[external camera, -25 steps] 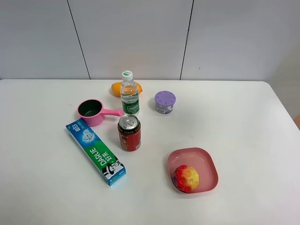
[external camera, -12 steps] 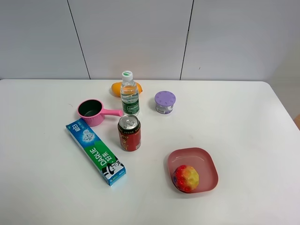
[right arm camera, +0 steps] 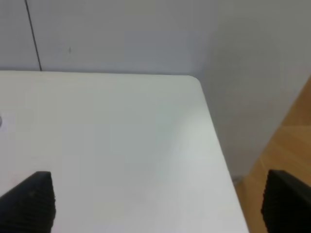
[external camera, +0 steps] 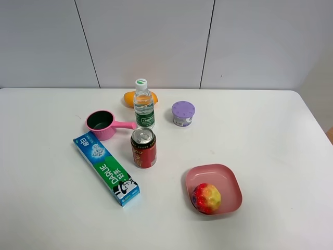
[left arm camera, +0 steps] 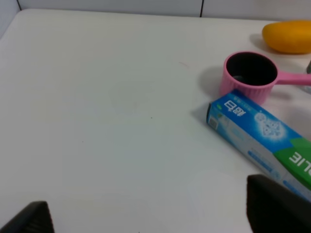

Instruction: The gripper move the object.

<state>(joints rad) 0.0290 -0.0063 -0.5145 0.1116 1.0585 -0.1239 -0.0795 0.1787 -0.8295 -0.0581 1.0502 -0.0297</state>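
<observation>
The clear water bottle (external camera: 144, 108) with a white-green cap and green label stands upright at the back middle of the white table (external camera: 270, 135), in front of an orange fruit (external camera: 130, 98). No arm shows in the exterior high view. My left gripper (left arm camera: 150, 218) is open and empty, held high at the left, with a black fingertip (left arm camera: 274, 206) near the toothpaste box (left arm camera: 262, 138) in its wrist view. My right gripper (right arm camera: 158, 204) is open and empty high on the right, facing the table's far right corner. The bottle is not clearly visible in either wrist view.
A red drink can (external camera: 143, 148) stands in front of the bottle. A pink scoop cup (external camera: 102, 124) and a toothpaste box (external camera: 105, 167) lie to its left. A purple-lidded jar (external camera: 183, 113) sits to its right. A pink bowl (external camera: 229, 179) holds a red-yellow ball (external camera: 207, 198).
</observation>
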